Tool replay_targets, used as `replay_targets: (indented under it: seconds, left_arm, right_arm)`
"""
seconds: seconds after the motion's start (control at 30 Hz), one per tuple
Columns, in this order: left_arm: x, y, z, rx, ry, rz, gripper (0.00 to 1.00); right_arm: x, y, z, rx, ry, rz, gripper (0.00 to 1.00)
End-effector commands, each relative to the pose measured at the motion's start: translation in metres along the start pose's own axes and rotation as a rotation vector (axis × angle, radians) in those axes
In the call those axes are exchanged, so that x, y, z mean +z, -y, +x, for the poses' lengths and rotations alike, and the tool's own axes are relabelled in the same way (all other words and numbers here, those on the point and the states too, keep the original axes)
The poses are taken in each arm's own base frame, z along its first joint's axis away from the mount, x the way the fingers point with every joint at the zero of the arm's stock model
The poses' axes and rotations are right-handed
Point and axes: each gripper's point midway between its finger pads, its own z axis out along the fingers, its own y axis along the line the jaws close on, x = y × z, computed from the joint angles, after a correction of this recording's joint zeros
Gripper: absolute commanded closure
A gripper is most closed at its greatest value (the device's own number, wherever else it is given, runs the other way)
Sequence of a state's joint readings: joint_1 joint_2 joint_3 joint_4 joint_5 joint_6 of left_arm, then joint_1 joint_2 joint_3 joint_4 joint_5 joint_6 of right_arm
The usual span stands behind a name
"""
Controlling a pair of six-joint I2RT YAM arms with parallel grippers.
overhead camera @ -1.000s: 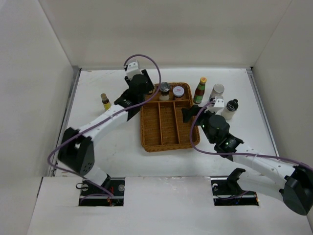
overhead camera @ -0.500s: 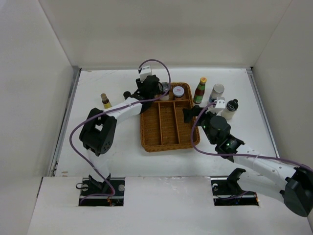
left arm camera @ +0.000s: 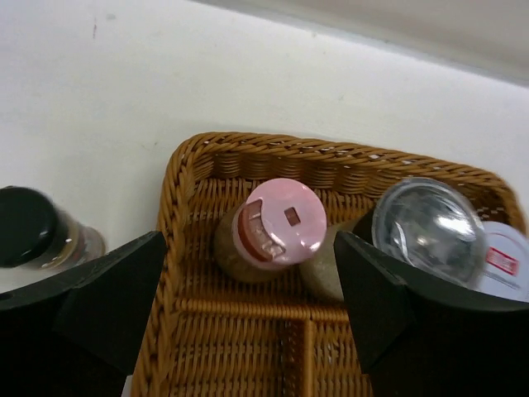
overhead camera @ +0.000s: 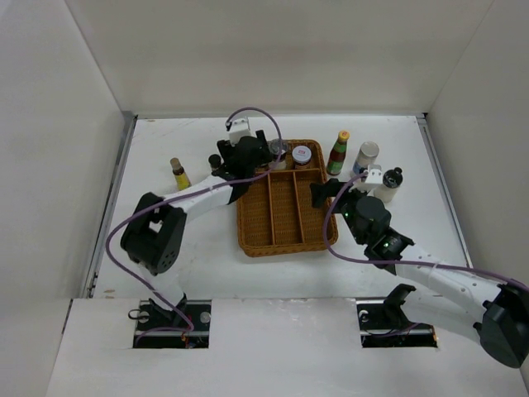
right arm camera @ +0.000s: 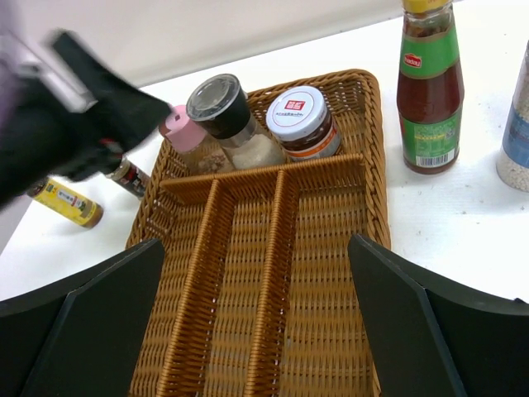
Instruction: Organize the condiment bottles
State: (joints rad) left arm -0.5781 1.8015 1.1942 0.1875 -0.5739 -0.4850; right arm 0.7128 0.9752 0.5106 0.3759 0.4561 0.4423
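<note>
Left fingers (left arm camera: pixel 107 306): apart, one on each side of the pink-lidded bottle (left arm camera: pixel 277 219); a gap shows on both sides, so I grip nothing.
Right fingers (right arm camera: pixel 91 331): spread wide above the long compartments of the wicker tray (right arm camera: pixel 364 190), with nothing held between them.
Far cross compartment: pink-lidded bottle at its left end, clear-lidded jar (left arm camera: pixel 427 222) in the middle, white-lidded jar (right arm camera: pixel 299 120) at the right, all packed close together.
Left of the tray, on the surface (overhead camera: pixel 215 256): black-capped jar (left arm camera: pixel 29 227) just beside the rim, yellow-labelled bottle (overhead camera: pixel 178 172) farther out.
Right of the tray: red-green bottle (right arm camera: pixel 430 91) with a yellow cap, then the white shaker (overhead camera: pixel 365 157) beside it.
Only from above: white bottle (overhead camera: pixel 388 184) with a black cap, standing near my right wrist; neither wrist view takes it in.
Only at the wrists: the pink lid, which my left arm covers in the top view.
</note>
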Motion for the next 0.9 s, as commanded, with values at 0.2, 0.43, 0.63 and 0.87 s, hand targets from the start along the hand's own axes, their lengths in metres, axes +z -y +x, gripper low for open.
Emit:
replay_targets:
  seconds: [0.2,0.43,0.63,0.87]
  left_arm:
    - [-0.050,-0.066,-0.074,-0.129,0.142,-0.082,0.23]
    - [-0.022,-0.104,-0.046,-0.111,0.038,-0.160,0.22]
    - [0.011,-0.101,-0.027,-0.107,-0.035,-0.136,0.22]
    - [0.031,-0.107,-0.013,-0.096,-0.064,-0.162,0.34]
  right_arm:
    - [0.005,-0.008,-0.016,0.040,0.059,-0.016,0.00]
    - [0.010,-0.010,-0.011,0.031,0.045,-0.018,0.00]
    - [0.011,-0.010,-0.009,0.028,0.037,-0.021,0.00]
    - [0.012,-0.011,-0.006,0.024,0.028,-0.024,0.00]
